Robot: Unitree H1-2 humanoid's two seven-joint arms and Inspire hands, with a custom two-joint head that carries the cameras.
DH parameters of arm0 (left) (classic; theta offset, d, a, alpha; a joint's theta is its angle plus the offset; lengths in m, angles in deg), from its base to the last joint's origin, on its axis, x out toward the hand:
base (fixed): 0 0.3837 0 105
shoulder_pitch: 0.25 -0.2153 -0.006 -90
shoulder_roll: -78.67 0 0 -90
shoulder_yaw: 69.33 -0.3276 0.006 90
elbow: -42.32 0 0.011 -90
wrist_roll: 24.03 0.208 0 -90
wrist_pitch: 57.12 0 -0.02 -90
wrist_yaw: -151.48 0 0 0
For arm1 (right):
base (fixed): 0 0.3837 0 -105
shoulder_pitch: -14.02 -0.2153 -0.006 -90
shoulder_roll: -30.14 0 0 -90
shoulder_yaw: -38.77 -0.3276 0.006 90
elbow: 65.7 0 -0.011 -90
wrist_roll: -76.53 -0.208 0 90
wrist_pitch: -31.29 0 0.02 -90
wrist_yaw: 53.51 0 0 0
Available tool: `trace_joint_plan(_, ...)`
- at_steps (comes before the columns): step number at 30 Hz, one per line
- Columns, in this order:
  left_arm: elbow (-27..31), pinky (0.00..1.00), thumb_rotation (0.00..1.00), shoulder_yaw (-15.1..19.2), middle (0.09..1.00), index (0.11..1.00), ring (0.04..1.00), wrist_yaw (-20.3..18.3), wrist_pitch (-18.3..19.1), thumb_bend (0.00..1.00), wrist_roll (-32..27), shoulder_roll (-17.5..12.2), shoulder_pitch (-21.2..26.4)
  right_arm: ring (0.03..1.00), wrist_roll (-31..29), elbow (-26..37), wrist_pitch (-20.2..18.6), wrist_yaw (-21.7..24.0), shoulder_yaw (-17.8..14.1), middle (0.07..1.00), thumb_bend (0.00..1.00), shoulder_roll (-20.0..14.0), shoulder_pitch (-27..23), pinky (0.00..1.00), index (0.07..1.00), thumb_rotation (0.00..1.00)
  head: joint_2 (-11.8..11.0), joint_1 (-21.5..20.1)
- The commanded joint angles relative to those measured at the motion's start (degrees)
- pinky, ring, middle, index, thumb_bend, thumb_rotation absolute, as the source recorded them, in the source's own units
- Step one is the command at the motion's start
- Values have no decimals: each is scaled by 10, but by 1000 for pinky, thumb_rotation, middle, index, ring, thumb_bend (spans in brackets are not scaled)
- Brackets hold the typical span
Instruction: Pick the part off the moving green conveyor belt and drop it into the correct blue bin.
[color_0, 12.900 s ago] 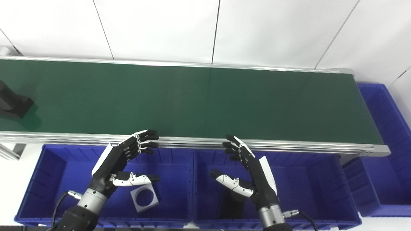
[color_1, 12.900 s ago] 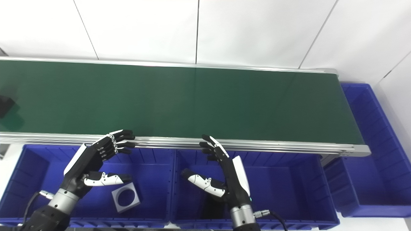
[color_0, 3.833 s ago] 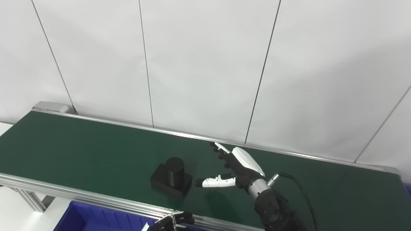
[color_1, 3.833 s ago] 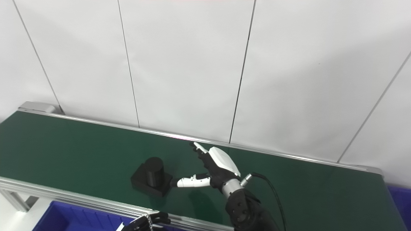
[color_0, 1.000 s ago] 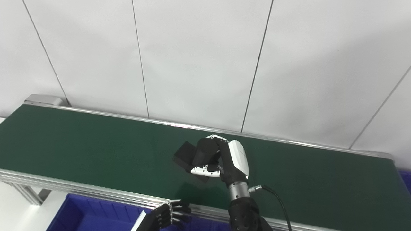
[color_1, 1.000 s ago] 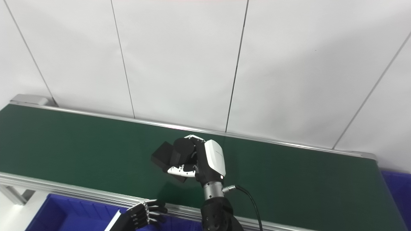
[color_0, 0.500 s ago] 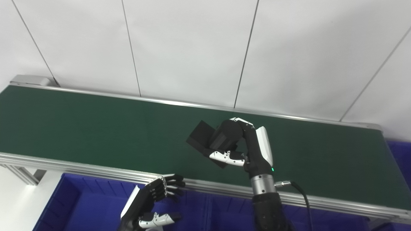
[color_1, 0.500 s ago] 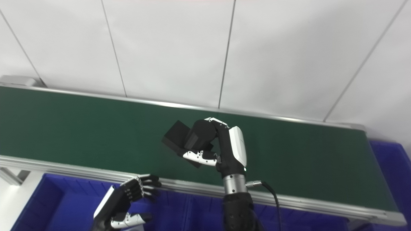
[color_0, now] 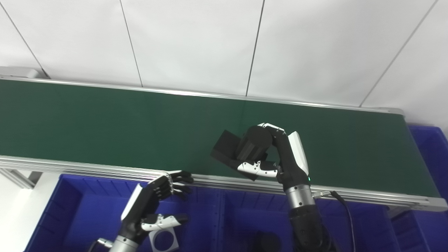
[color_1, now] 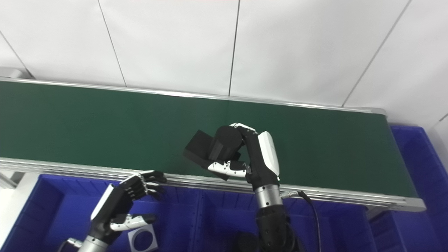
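Right hand (color_0: 280, 157): closed on the black part (color_0: 241, 148), fingers curled over its round top, thumb under its lower edge; held up over the near half of the green belt (color_0: 105, 122), just short of the near rail (color_0: 87, 168).
Black part: square base w/ cylinder on it, tilted, base pointing away from the palm to the hand's left; clear of the belt surface.
Left hand (color_0: 150, 203): empty, fingers spread, thumb out to the side; low, over the left blue bin (color_0: 70, 210), fingertips up near the rail. Well apart from the right hand, below and left of it.
Grey plate w/ round hole (color_0: 162, 239): lies in the left bin, just under the left hand's thumb.
Middle bin (color_0: 245, 213): right below the right hand's wrist; a dark part (color_0: 264, 241) sits in it, partly hidden by the forearm, shape unclear.
Far bin (color_0: 428, 147): at the belt end, well right of the right hand.
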Motion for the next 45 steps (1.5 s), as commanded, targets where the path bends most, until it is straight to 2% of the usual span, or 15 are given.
trace_joint_plan(1, 20, 508, 360, -5, 718, 718, 615, 2, -18, 861, -18, -6, -2, 429, -5, 35, -11, 17, -5, 500, 516, -11, 3, 397, 519, 0, 0, 0)
trace_joint_plan(7, 27, 507, 379, -9, 721, 723, 610, 3, -19, 848, -20, -19, 1, 429, -13, 78, -69, 102, -4, 497, 516, -74, 29, 406, 520, 0, 17, -9)
trace_joint_plan(14, 41, 502, 382, -13, 712, 719, 601, 13, -11, 855, -23, -27, -2, 419, -20, 83, -87, 147, -4, 503, 515, -117, 41, 398, 521, 0, 28, -12)
trace_joint_plan(17, 45, 503, 391, -14, 715, 720, 599, 17, -8, 856, -20, -32, -2, 423, -18, 86, -110, 174, -3, 499, 515, -132, 40, 407, 522, 0, 32, -14)
trace_joint_plan(24, 57, 499, 426, -16, 713, 724, 594, 25, 2, 862, -15, -42, -3, 437, 25, 88, -136, 216, 21, 494, 517, -165, 31, 420, 513, 0, 40, -18)
trace_joint_plan(35, 64, 500, 414, -19, 722, 722, 607, 28, 11, 870, -25, -49, -7, 403, 85, 90, -155, 266, 46, 487, 514, -209, 15, 364, 538, 0, 44, -20)
trace_joint_plan(41, 66, 498, 427, -20, 714, 725, 607, 31, 10, 861, -20, -50, -7, 406, 118, 103, -164, 289, 39, 496, 514, -233, 9, 366, 532, 0, 46, -22)
trace_joint_plan(45, 66, 494, 428, -21, 716, 724, 603, 32, 10, 862, -21, -49, -6, 415, 139, 106, -153, 297, 29, 506, 516, -256, 6, 383, 517, 0, 46, -20)
